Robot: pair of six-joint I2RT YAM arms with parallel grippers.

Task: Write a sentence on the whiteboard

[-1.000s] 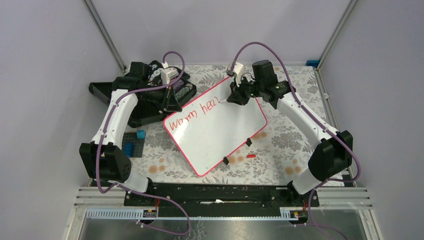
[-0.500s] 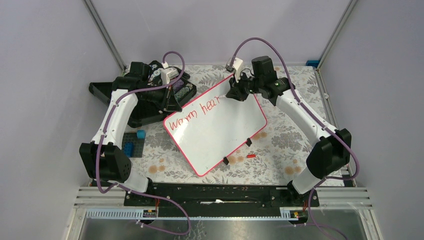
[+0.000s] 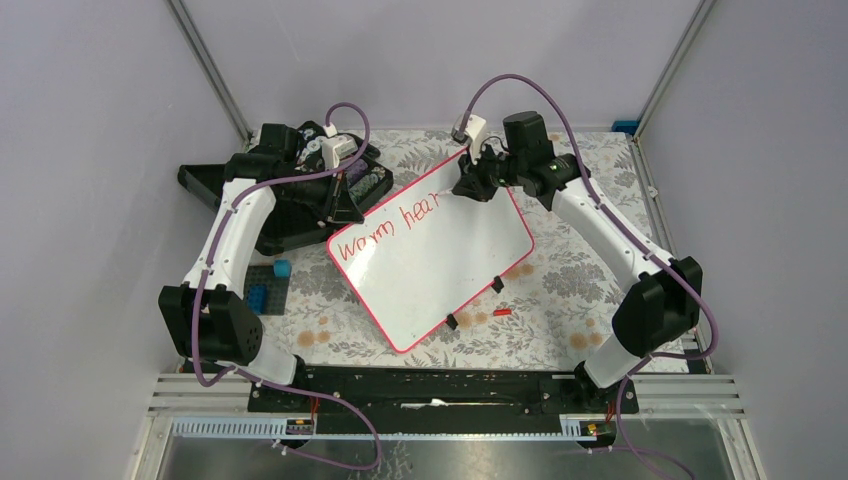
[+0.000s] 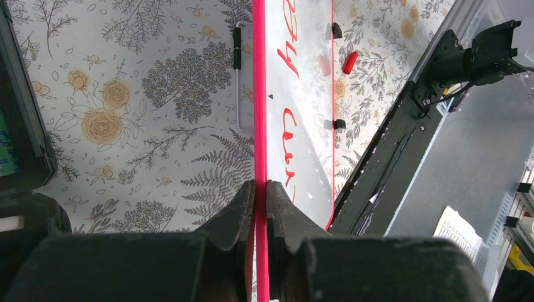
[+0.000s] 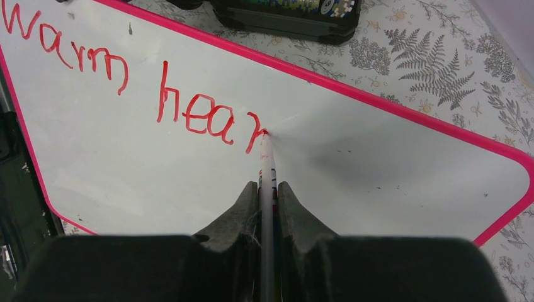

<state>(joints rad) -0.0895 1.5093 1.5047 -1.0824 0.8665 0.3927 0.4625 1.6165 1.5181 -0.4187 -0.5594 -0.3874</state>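
Red marker [image 5: 267, 157] tip is touching the whiteboard [image 5: 378, 163] just after "hear". The sentence [image 5: 189, 113] is trailing to its left, with blank board lying to the right along the writing line. Here the right gripper [image 5: 267, 192] is clamping the marker, and the left gripper [image 4: 260, 192] is pinching the board's pink rim.

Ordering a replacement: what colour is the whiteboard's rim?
The whiteboard rim is bright pink-red, clearest in right wrist view.

Bright, even light; soft grey shadow on the whiteboard [image 5: 352, 170]
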